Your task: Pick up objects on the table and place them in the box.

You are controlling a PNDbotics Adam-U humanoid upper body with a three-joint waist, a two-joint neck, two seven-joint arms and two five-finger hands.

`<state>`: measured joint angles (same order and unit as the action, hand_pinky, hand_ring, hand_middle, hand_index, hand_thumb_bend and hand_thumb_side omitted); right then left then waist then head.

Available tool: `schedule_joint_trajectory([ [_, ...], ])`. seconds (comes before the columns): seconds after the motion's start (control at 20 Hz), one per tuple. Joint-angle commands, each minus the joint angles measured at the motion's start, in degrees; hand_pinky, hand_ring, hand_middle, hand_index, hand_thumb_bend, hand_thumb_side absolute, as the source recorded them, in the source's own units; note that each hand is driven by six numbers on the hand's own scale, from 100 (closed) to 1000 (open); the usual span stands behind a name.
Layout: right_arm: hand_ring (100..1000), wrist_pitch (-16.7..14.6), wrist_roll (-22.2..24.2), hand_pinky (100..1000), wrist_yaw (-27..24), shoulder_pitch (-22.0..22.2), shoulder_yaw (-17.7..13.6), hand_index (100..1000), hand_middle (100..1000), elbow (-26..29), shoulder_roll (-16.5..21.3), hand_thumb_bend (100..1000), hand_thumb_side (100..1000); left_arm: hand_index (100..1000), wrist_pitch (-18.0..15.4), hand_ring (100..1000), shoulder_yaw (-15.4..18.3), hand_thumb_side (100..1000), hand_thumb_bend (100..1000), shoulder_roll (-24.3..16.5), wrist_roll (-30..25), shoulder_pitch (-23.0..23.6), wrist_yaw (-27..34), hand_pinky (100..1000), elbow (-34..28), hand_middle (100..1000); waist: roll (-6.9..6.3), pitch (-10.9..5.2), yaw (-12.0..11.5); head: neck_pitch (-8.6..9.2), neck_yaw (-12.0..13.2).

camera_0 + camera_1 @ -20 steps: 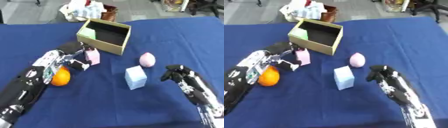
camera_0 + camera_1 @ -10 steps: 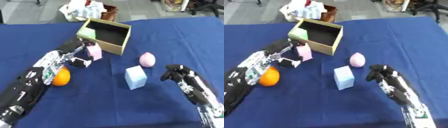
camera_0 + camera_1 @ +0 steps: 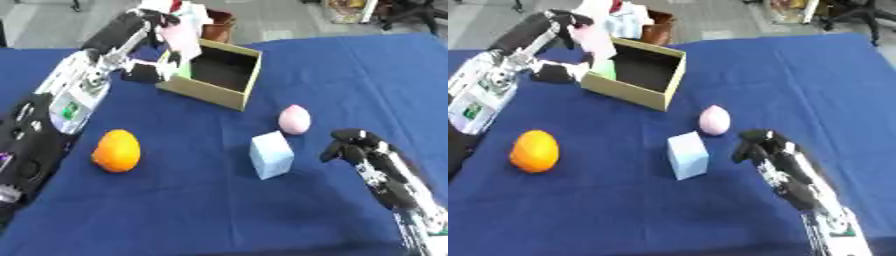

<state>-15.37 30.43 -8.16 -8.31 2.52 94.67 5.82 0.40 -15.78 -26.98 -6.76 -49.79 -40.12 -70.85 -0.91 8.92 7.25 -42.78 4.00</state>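
Note:
My left hand is raised over the far left corner of the open cardboard box and is shut on a pale pink block. The block hangs tilted above the box's left wall. Something green shows inside the box against that wall. On the blue cloth lie an orange, a pink egg-shaped thing and a light blue cube. At the right, beside the cube, my right hand hovers above the cloth with its fingers curled and holds nothing.
The blue cloth of the table fills most of the view. Behind its far edge a brown container with white things stands close to the box. Chair legs show at the top right.
My left hand has lifted the pink block off the cloth and carried it up to the box's far left corner. The camera has not tilted. The right hand has stayed where it was.

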Motion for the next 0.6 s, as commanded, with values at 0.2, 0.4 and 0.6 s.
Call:
schedule_joint_trajectory([
  [0.2, 605, -0.19, 0.36, 620, -0.37, -0.80, 0.26, 761, 553, 0.61, 0.55, 100, 481, 730, 2.26, 551, 5.48, 244, 100, 5.20, 4.59, -6.91, -6.11, 706, 14.19, 490, 0.74, 0.56, 1.17, 1.12, 0.68],
  [0.4, 604, -0.29, 0.59, 621, -0.44, -1.38, 0.68, 761, 553, 0.57, 0.56, 100, 482, 741, 4.86, 552, 9.99, 246, 100, 8.19, 10.02, -10.28, -10.17, 705, 23.02, 497, 0.87, 1.59, 3.01, 2.55, 1.74],
  [0.6, 604, -0.41, 0.86, 620, -0.63, -2.21, 1.05, 761, 552, 0.56, 0.70, 100, 485, 757, 7.98, 553, 14.01, 252, 100, 8.64, 17.08, -12.70, -11.48, 705, 28.52, 504, 0.74, 2.92, 5.16, 4.28, 3.30],
])
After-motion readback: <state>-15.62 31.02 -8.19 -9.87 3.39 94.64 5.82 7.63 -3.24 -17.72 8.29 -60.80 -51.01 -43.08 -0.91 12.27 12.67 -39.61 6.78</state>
